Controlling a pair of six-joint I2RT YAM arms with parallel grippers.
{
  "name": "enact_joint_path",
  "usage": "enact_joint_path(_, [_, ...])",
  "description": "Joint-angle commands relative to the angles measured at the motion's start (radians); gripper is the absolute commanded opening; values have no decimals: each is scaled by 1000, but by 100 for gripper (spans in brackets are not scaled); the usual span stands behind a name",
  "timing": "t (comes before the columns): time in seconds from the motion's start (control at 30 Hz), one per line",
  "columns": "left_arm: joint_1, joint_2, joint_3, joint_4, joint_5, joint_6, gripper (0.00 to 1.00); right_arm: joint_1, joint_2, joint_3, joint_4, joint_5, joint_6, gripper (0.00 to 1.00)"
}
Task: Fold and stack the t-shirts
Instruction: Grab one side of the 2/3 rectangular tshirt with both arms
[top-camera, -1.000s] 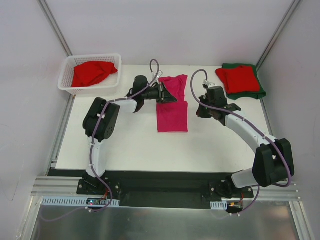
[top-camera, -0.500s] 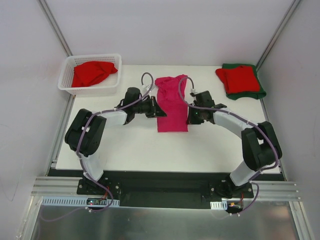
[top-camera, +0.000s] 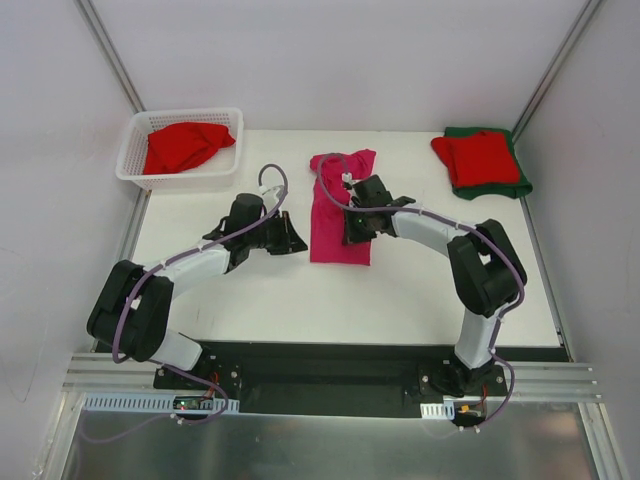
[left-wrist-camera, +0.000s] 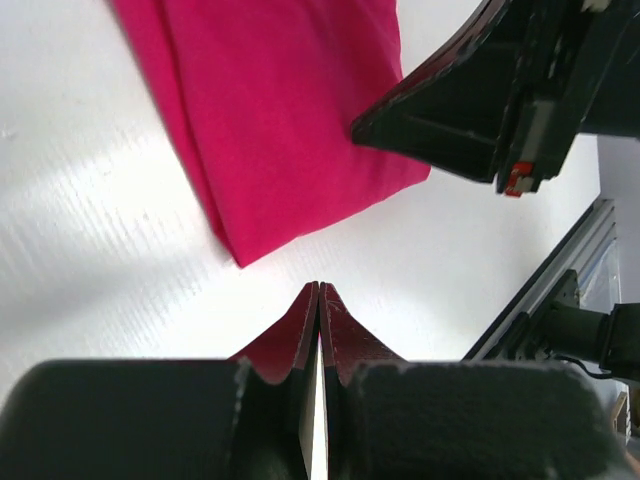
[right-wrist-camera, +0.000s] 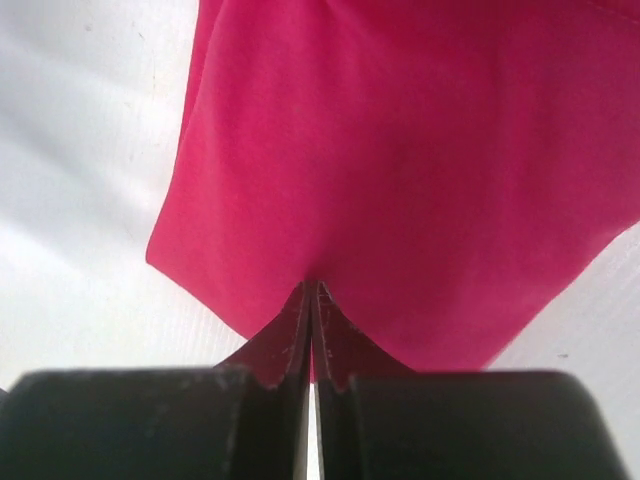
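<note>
While the folded magenta t-shirt (top-camera: 338, 215) lay in the middle of the white table (top-camera: 250, 290), pale walls (top-camera: 330, 60) closed the surface in on three sides. The left gripper (top-camera: 296, 240), fingers pressed together, sat just beside the cloth's left edge. The right gripper (top-camera: 350, 232), likewise pinched closed, was over the cloth. A red t-shirt (top-camera: 185, 145) lay in the basket (top-camera: 128, 150) at the far left, and a second red t-shirt (top-camera: 478, 158) topped a green t-shirt (top-camera: 520, 187) at the far right.
</note>
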Motion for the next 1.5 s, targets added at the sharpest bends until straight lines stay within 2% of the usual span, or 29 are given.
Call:
enact_joint_path(0.0, [8, -36, -35, -23, -24, 28, 0, 15, -1, 49, -24, 1, -18, 1])
enact_joint_path(0.23, [8, -12, -19, -23, -11, 34, 0, 32, -80, 29, -61, 59, -39, 1])
enact_joint_path(0.87, [8, -16, -41, -20, -22, 32, 0, 44, 80, -23, 37, 15, -42, 1])
enact_joint_path(1.47, [7, -45, -74, -20, -25, 31, 0, 172, -112, -225, -15, 33, 27, 1])
